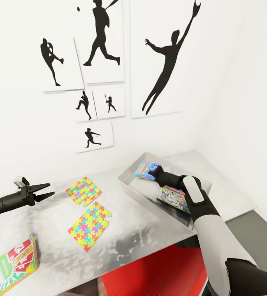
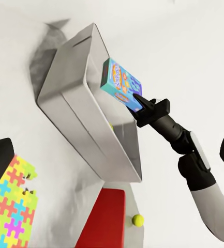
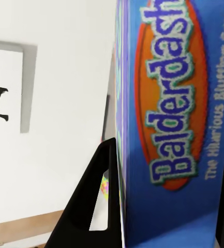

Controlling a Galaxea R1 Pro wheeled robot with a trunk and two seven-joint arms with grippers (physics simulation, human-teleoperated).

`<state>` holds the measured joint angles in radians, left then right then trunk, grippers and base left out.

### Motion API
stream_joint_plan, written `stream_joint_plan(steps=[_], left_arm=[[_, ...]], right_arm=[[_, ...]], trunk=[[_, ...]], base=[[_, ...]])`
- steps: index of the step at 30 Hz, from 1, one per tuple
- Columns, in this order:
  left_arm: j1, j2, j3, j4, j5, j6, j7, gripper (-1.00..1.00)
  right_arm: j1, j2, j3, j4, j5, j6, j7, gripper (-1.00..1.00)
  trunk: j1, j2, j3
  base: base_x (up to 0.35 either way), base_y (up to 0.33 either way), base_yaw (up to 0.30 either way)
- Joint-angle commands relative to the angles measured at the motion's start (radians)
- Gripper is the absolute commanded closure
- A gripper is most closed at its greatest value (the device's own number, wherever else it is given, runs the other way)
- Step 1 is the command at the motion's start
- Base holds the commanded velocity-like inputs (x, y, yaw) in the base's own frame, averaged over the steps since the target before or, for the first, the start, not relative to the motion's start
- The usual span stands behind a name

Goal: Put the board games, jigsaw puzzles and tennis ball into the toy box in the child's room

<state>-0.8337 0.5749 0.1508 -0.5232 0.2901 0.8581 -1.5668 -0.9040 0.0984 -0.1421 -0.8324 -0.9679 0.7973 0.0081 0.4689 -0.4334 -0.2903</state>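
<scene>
The right hand [image 1: 154, 174] is clamped on the blue Balderdash board game [image 1: 145, 169], one black finger [image 3: 93, 201] flat against the side of the box. In the head view this box is right of the centre of the frame, held above the far part of the grey toy box [image 1: 130, 183]. Its long axis runs from the hand toward the upper left of the frame, and in the left wrist view the printed face is turned to the right of the frame.

Lower right of it, inside the toy box, lies a second board game [image 1: 173, 199], partly covered by the right arm.

The left hand [image 1: 43, 192] is at the left edge of the head view, above the desk [image 1: 149, 232], its two fingers apart and holding nothing, pointing to the right.

Two jigsaw puzzles lie flat on the desk between the hands: one [image 1: 83, 191] nearer the wall, one [image 1: 89, 225] below it in the frame, both with the long axis going diagonally. A third board game [image 1: 10, 267], red and green, lies at the lower left corner.

One yellow-green tennis ball [image 2: 137, 220] shows in the left wrist view, low in the frame beside a red surface [image 2: 105, 217].
</scene>
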Motion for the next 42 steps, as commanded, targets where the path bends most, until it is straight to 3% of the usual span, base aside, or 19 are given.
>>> stream_joint_plan(steps=[1,16,19,22,31,42], left_arm=[[-0.001,0.0,0.0,0.0,0.0,0.011,-0.004,-1.0],[-0.001,0.0,0.0,0.0,0.0,0.011,-0.004,-1.0],[-0.001,-0.01,0.001,0.003,0.0,0.012,-0.004,-1.0],[-0.001,-0.01,0.001,0.003,0.0,0.012,-0.004,-1.0],[-0.001,-0.004,-0.003,0.003,-0.002,0.011,-0.004,-1.0],[-0.001,-0.006,-0.003,0.003,-0.002,0.011,-0.004,-1.0]], right_arm=[[-0.001,0.001,-0.005,0.0,0.0,0.006,0.001,1.0],[-0.001,0.005,-0.004,-0.002,0.001,0.005,0.002,1.0],[-0.002,0.02,-0.01,-0.004,0.002,0.007,0.0,1.0],[-0.002,0.02,-0.01,-0.004,0.002,0.007,0.001,1.0],[0.002,-0.028,-0.01,-0.003,-0.005,0.003,0.003,1.0],[0.002,-0.032,-0.01,-0.002,-0.007,0.009,0.006,1.0]], trunk=[[0.0,-0.002,-0.003],[0.0,-0.002,-0.013],[0.0,-0.002,-0.013],[0.0,-0.002,-0.013],[0.0,-0.002,-0.013],[0.0,-0.002,-0.013]], base=[[0.0,0.0,0.0],[0.0,0.0,0.0],[0.0,0.0,0.0],[0.0,0.0,0.0],[0.0,0.0,0.0],[0.0,0.0,0.0]])
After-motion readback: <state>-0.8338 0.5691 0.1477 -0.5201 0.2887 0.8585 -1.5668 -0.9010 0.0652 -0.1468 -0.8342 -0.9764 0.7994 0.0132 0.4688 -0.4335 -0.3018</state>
